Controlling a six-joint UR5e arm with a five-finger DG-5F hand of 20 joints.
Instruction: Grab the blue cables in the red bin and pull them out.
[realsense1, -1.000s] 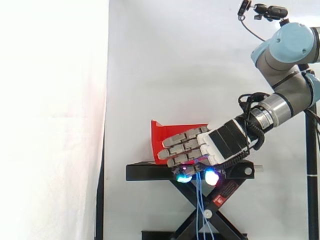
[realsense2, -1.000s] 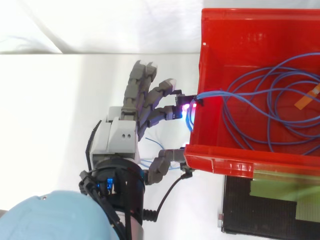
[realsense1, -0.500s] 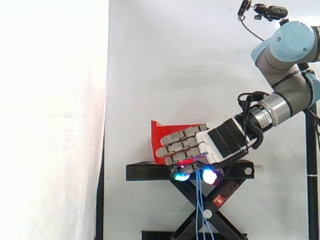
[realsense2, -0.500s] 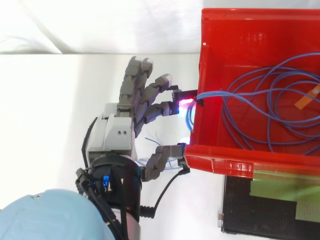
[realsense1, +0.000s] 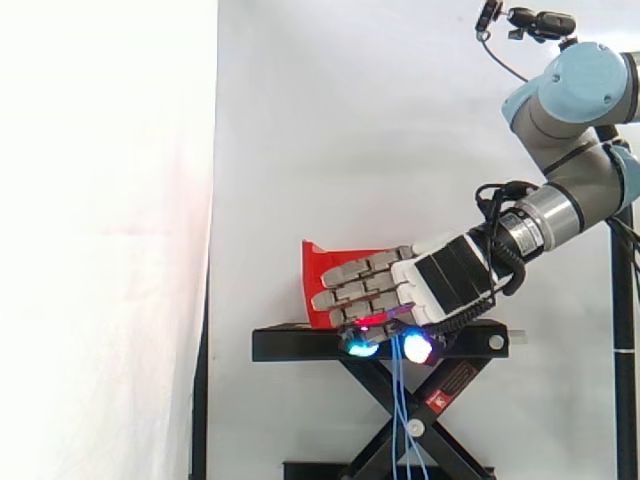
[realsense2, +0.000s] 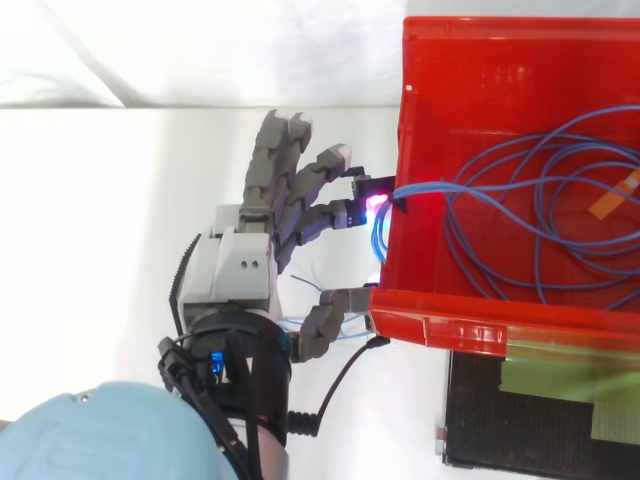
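The red bin (realsense2: 452, 313) sits on the black stand (realsense1: 295, 345), holding a loose coil of blue cables (realsense2: 520, 232). A few strands cross the bin's left wall and drop past the stand (realsense1: 401, 420). My hand (realsense2: 240, 272) is outside that wall, its fingers (realsense2: 300, 195) bent down towards the spot where the strands come over. The thumb (realsense2: 322, 318) is by the bin's near corner. In the side view the hand (realsense1: 445, 285) is level with the bin (realsense1: 322, 262), with the strands hanging from between its glowing tips.
An orange tag (realsense2: 612, 200) lies on the cables at the bin's right side. The black scissor lift (realsense1: 440, 400) is under the stand, and a white curtain hangs behind. A pole (realsense1: 625, 330) rises at the right edge.
The hand has shifted slightly away from the camera along the bin's left wall and risen a little. Its fingertips stay at the wall where the strands cross.
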